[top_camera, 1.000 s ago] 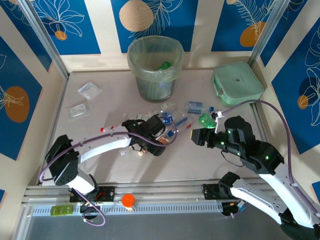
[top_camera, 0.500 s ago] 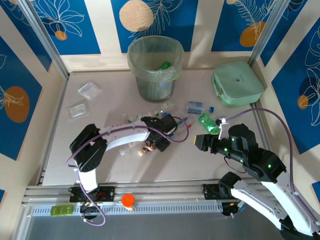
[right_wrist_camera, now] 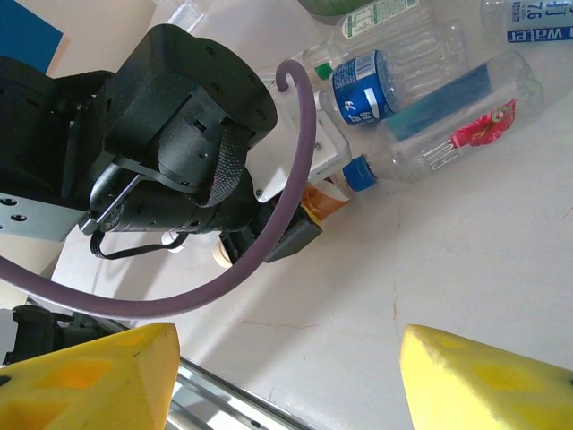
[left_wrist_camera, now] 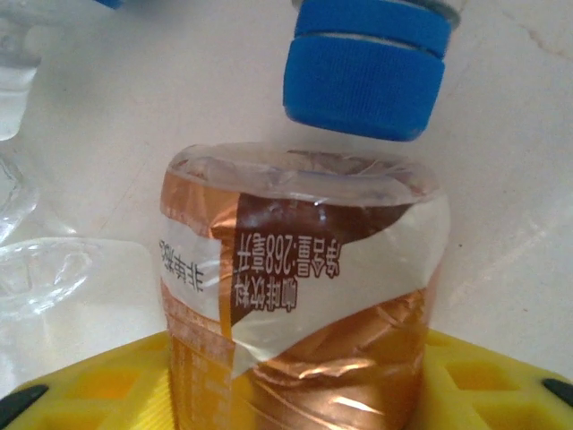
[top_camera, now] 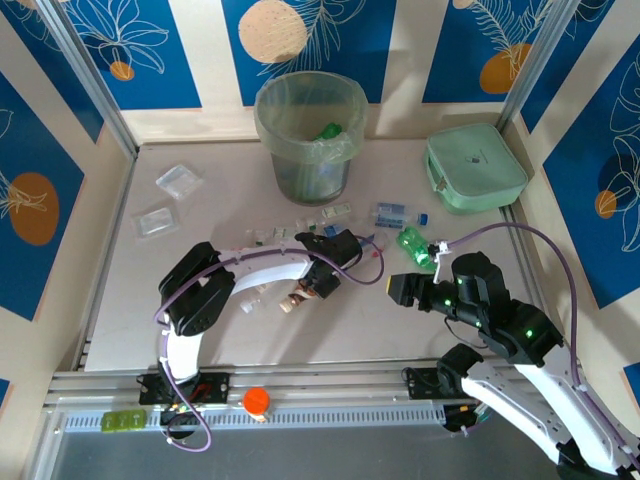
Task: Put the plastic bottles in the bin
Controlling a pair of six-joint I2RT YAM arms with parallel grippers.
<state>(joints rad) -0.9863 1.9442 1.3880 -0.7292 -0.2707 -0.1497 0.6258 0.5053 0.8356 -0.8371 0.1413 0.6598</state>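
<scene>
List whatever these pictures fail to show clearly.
- Top view: the bin has a cloudy wall and liner that blur its contents. Only a green shape shows.
- Top view: the small bottles beside the left arm are too small to count, and some lie under its wrist.
- Left wrist view: the bottom edge cuts off the brown bottle. The top edge cuts off the bottle under the blue cap.

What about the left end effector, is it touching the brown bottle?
Touching. In the left wrist view the brown bottle sits between the yellow fingers of the left end effector, which meet both its sides with no gap.
</scene>
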